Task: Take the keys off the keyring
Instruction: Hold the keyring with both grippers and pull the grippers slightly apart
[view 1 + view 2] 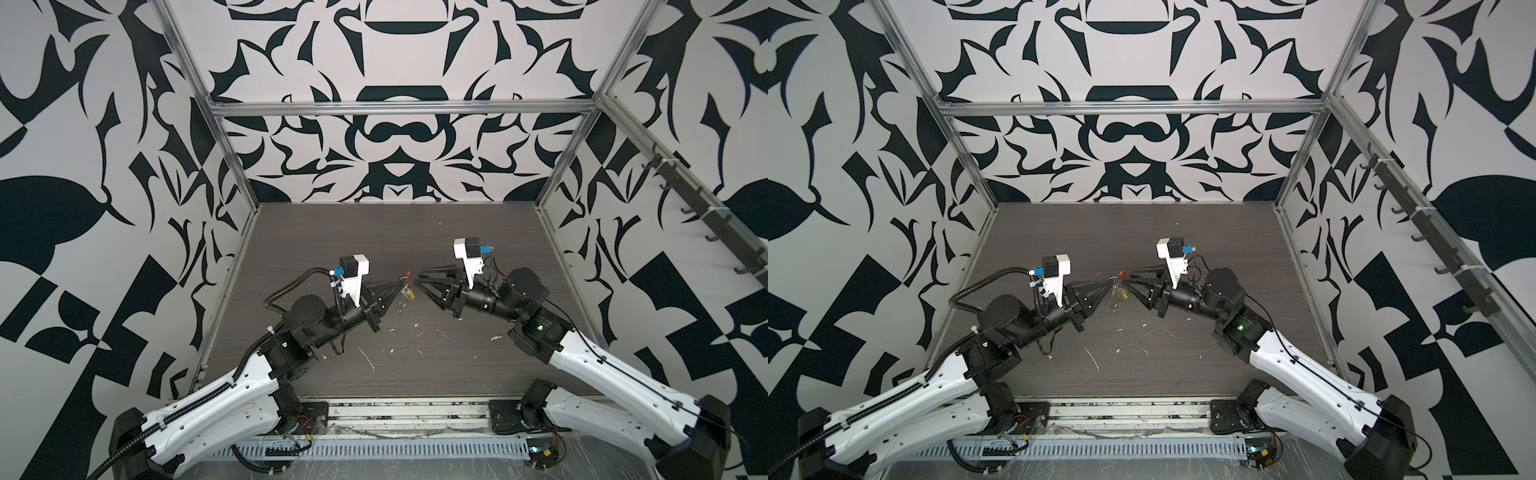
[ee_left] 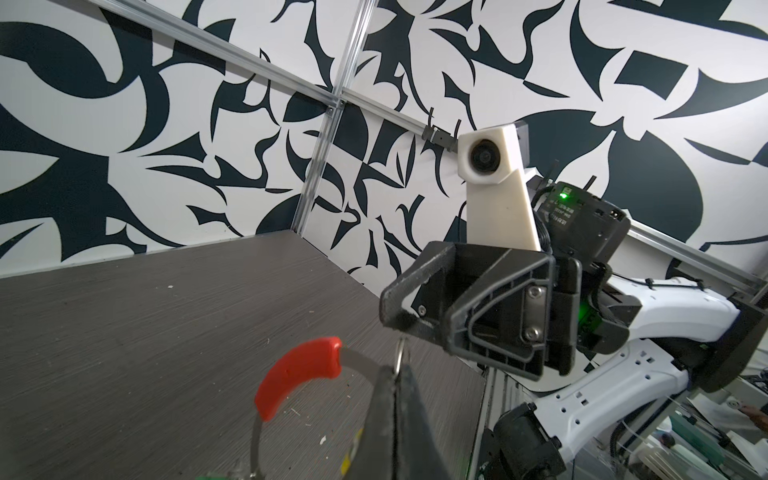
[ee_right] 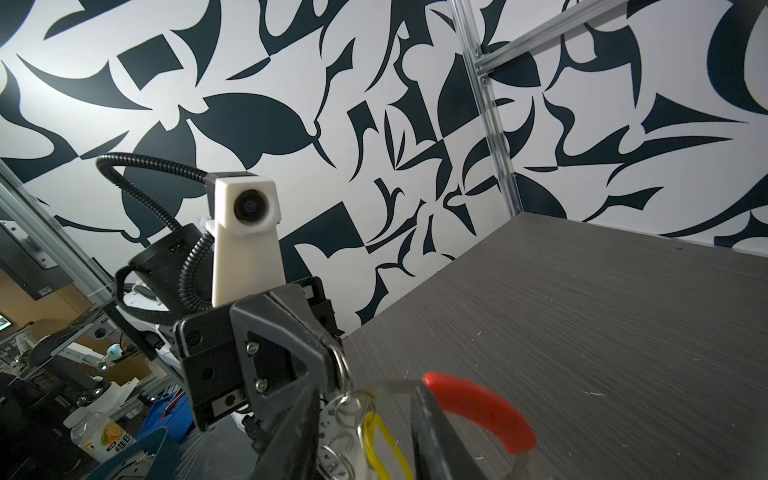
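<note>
The keyring (image 1: 406, 293) hangs clear of the table (image 1: 415, 232) at the centre of both top views, red sleeve (image 3: 478, 409) uppermost, yellow-headed key (image 3: 382, 440) dangling below, directly between the two tips. The left gripper (image 1: 400, 284), pressed together, pinches its wire; the right gripper (image 1: 417, 281) stands spread astride the key cluster, apparently gripping nothing.

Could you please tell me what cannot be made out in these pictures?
green key: left wrist view, only a sliver, cut off by the bottom edge.
yellow key: right wrist view, blade lost among small rings.
keyring: right wrist view, lower arc cut off by the bottom edge.
right gripper: both top views, contact with the keyring too small to tell.
</note>
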Available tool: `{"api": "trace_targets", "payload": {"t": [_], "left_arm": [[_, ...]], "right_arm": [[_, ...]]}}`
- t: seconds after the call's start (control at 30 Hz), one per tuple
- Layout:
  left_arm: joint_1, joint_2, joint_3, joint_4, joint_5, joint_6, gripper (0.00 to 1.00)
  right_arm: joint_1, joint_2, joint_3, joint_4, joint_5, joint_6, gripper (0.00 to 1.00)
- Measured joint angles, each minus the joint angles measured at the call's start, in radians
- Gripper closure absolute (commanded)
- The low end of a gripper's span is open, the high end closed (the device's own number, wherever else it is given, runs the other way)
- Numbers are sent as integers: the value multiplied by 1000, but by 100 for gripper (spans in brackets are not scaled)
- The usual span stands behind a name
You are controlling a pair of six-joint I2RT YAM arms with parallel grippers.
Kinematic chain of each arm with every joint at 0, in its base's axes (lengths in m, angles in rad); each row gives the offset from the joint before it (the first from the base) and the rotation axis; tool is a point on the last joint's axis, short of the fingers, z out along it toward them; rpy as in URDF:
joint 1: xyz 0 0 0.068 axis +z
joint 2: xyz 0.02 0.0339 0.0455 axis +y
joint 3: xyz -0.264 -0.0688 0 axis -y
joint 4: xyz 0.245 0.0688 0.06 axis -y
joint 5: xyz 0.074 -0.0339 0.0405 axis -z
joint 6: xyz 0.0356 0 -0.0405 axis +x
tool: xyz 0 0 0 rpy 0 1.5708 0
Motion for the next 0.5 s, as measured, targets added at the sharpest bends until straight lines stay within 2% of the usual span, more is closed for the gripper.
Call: {"api": "trace_targets", "payload": {"t": [0.27, 0.5], "left_arm": [[0, -7, 0, 3, -2, -4, 100], [0, -9, 0, 3, 0, -7, 100]], "right_arm": [[0, 58, 0, 64, -78, 35, 61], [0, 96, 0, 99, -124, 67, 66]]}}
